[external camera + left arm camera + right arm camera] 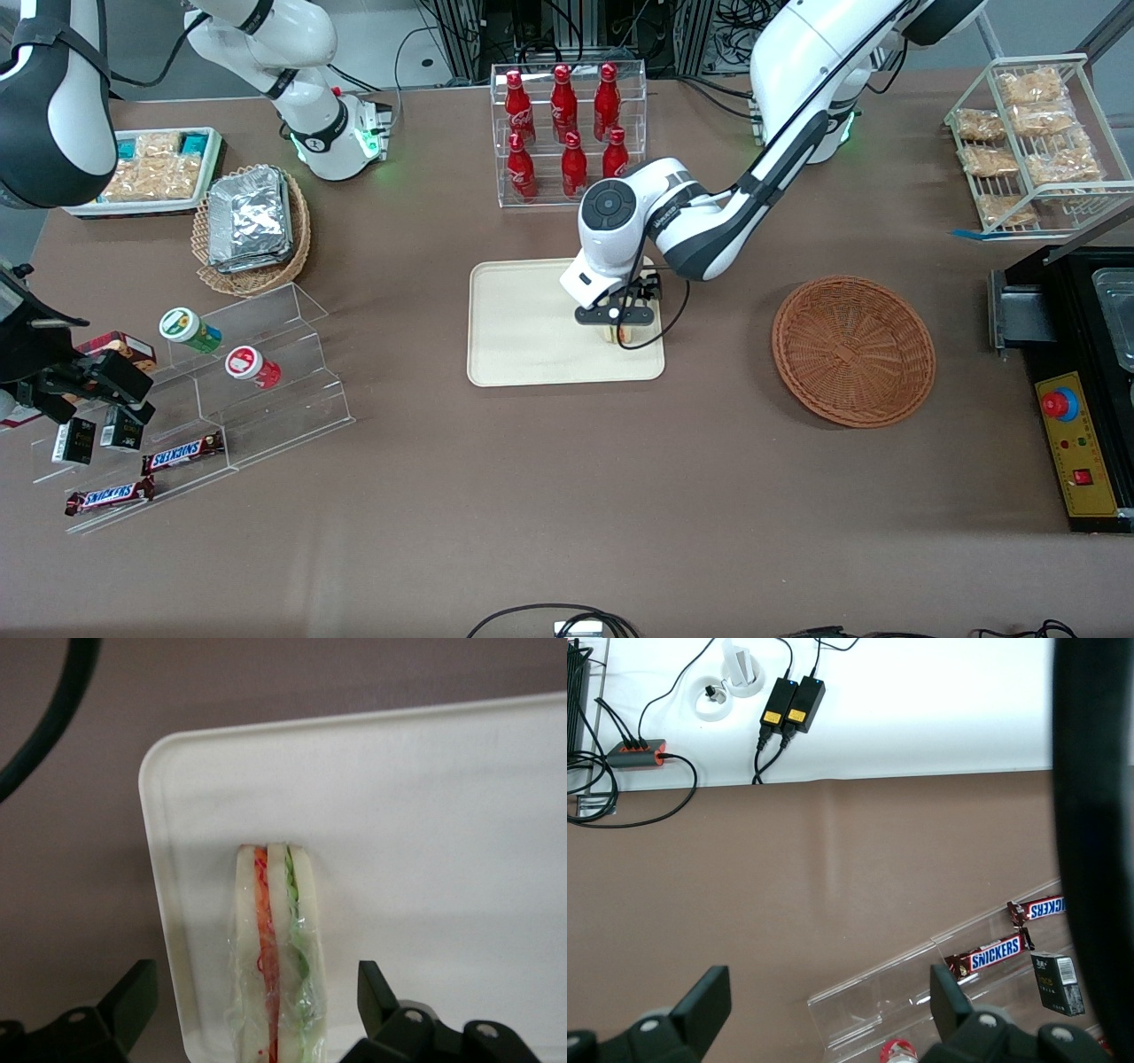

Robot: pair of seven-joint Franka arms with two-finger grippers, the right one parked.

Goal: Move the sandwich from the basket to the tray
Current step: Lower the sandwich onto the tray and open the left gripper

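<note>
The clear-wrapped sandwich [275, 939] stands on its edge on the cream-beige tray [425, 815], close to the tray corner nearest the basket. My left gripper [255, 973] is open, with its black fingers [133, 992] on either side of the sandwich and a gap on each side. In the front view the gripper [620, 330] hangs low over the tray [523, 337], and only a sliver of the sandwich [612, 335] shows under it. The reddish-brown wicker basket [853, 350] lies empty toward the working arm's end of the table.
A clear rack of red bottles [567, 124] stands farther from the front camera than the tray. A tan basket of foil packs [252, 226] and acrylic steps with snacks [221, 372] lie toward the parked arm's end. A black control box [1076, 443] is beside the basket.
</note>
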